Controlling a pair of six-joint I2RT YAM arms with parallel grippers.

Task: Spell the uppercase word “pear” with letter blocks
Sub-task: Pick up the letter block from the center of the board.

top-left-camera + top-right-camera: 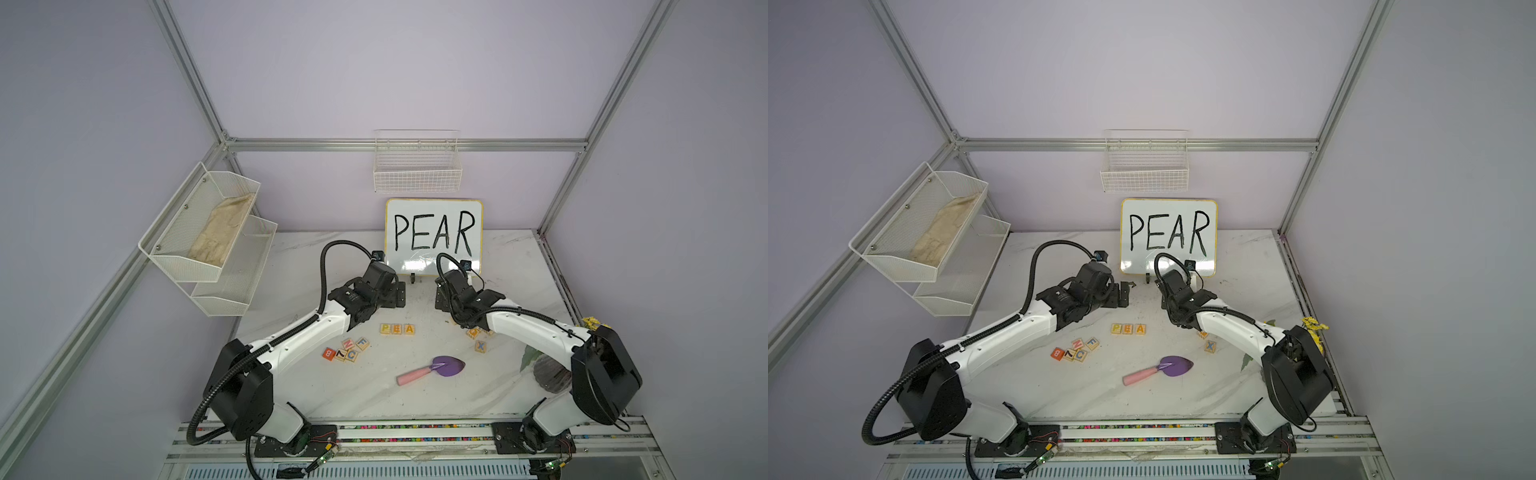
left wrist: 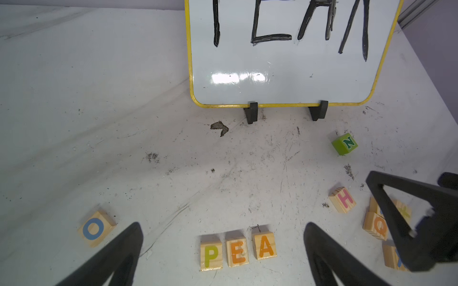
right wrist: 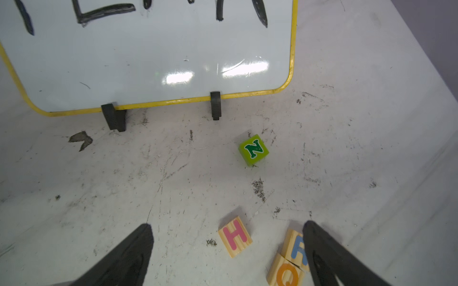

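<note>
Three pale-wood letter blocks stand in a row on the white table: P (image 2: pixel 211 255), E (image 2: pixel 238 251) and A (image 2: pixel 265 246), side by side with small gaps, also seen in a top view as P (image 1: pixel 385 329), E (image 1: pixel 397 329), A (image 1: pixel 409 329). My left gripper (image 2: pixel 223 225) hovers above and behind this row, open and empty. The R block (image 3: pixel 297 247) with a blue letter lies flat on the table to the right, half hidden behind one finger (image 3: pixel 327 250) of my right gripper (image 3: pixel 228 224). That gripper is open and holds nothing.
A whiteboard (image 1: pixel 434 232) reading PEAR stands at the back. An H block (image 3: pixel 235 237), a Q block (image 3: pixel 285 272) and a green N cube (image 3: pixel 254 149) lie near the R. An O block (image 2: pixel 96 229), a left block cluster (image 1: pixel 345 349), an X block (image 1: pixel 481 345) and a purple trowel (image 1: pixel 432 370) also lie on the table.
</note>
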